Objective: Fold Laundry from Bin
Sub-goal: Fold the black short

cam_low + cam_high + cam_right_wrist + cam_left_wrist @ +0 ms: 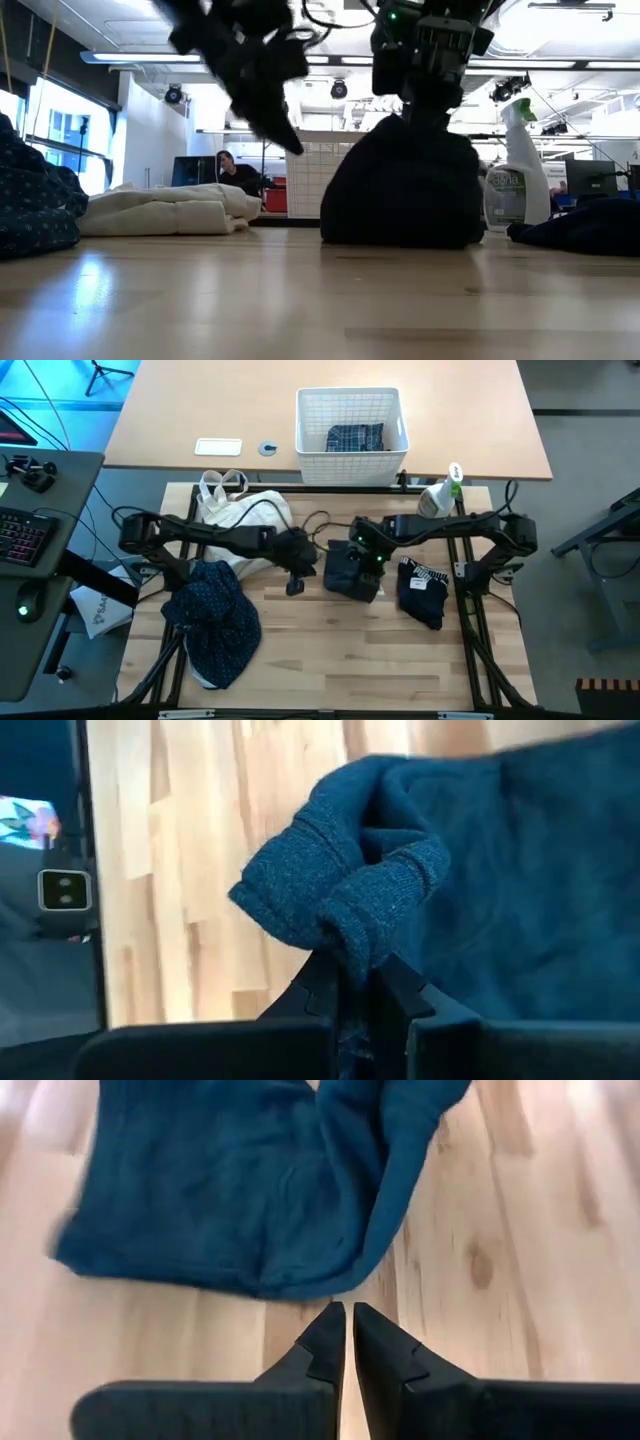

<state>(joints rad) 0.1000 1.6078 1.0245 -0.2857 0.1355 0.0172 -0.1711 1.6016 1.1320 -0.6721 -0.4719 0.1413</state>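
A plain dark navy piece of the laundry stands heaped at the table's middle, with my right gripper shut on its top. Just left of it my left gripper hangs shut above the wood and touches nothing; its tips end just short of the cloth's edge. A navy dotted shirt lies crumpled at the left. A folded dark garment lies at the right. The white bin stands on the far table, with a plaid shirt inside. My right gripper pinches a bunched fold with a hem at the top of the dark piece between its two fingers, coming from above and slanting down. The cloth hangs below the fingers, and its lower part rests on the table.
A cream-white cloth bag lies at the far left of the wooden top. A spray bottle stands at the far right. Bare wood shows along the near edge. A person sits in the room beyond the table.
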